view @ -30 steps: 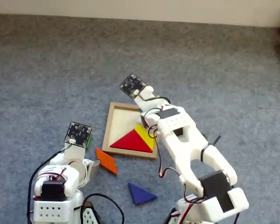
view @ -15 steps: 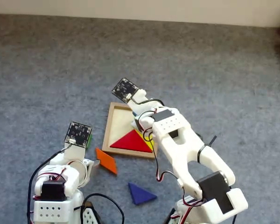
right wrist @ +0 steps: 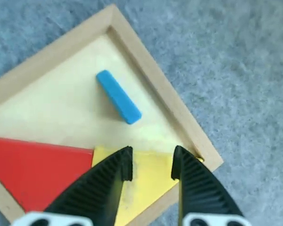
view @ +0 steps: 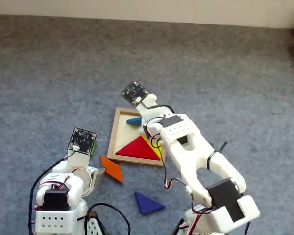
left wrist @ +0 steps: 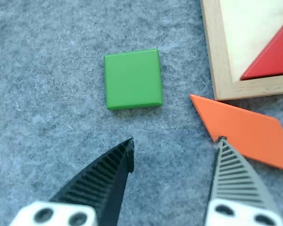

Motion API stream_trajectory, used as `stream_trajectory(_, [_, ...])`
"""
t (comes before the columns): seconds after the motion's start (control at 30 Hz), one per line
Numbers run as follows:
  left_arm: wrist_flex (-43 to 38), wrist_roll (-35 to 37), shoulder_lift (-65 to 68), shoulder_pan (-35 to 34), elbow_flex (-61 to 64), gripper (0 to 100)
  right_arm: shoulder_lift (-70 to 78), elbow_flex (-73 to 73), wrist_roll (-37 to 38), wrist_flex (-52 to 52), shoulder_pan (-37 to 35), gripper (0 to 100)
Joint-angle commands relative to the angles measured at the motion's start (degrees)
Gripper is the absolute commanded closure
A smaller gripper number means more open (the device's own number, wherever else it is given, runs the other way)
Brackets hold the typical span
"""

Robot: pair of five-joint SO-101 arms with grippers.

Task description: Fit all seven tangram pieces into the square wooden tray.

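The square wooden tray (view: pixel 112 138) holds a red triangle (view: pixel 134 148) and a yellow triangle (view: pixel 157 148). A small light-blue piece (right wrist: pixel 118 97) rests in the tray's bare part near a corner, looking like a narrow bar, apparently up on its edge. My right gripper (right wrist: pixel 152 162) hovers open over the yellow triangle (right wrist: pixel 146 181), a short way from the blue piece. My left gripper (left wrist: pixel 174 143) is open above the carpet, between a green square (left wrist: pixel 133 78) and an orange parallelogram (left wrist: pixel 243 129), with one tip over the orange piece's edge.
A dark blue triangle (view: pixel 148 203) lies on the grey carpet near the arm bases. The orange parallelogram (view: pixel 111 169) sits just outside the tray's near left corner. The tray rim (left wrist: pixel 214 52) is close to the left gripper. Open carpet stretches beyond the tray.
The right arm's wrist swung left and then partly back over the tray. The light-blue piece now shows lying free in the tray. The left arm stayed still.
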Motion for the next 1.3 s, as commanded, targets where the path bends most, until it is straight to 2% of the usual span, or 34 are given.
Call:
stream_trajectory(0.0, [0.2,0.4,0.0,-0.4,1.1,74,-2.0,-1.7,-0.6,-3.8,1.4,85.8])
stream_trajectory(0.07, [0.2,0.4,0.0,-0.4,1.1,74,-2.1,-1.8,-0.9,-4.0,1.5,85.8])
stream_trajectory(0.17, [0.2,0.4,0.0,-0.4,1.1,74,-2.8,-2.2,-5.5,-2.1,1.5,85.8])
stream_trajectory(0.37, [0.2,0.4,0.0,-0.4,1.1,74,-12.4,-1.8,-8.5,2.2,1.1,85.8])
stream_trajectory(0.63, [0.2,0.4,0.0,-0.4,1.1,74,-15.1,-1.5,-12.2,2.2,-3.6,85.9])
stream_trajectory(0.77, [0.2,0.4,0.0,-0.4,1.1,74,-11.9,-1.8,-12.2,1.9,-3.6,85.9])
stream_trajectory(1.0, [0.2,0.4,0.0,-0.4,1.1,74,0.7,-2.2,-12.2,-4.5,-3.1,86.0])
stream_trajectory(1.27, [0.2,0.4,0.0,-0.4,1.1,74,4.3,-5.6,-12.3,-5.3,-0.8,86.0])
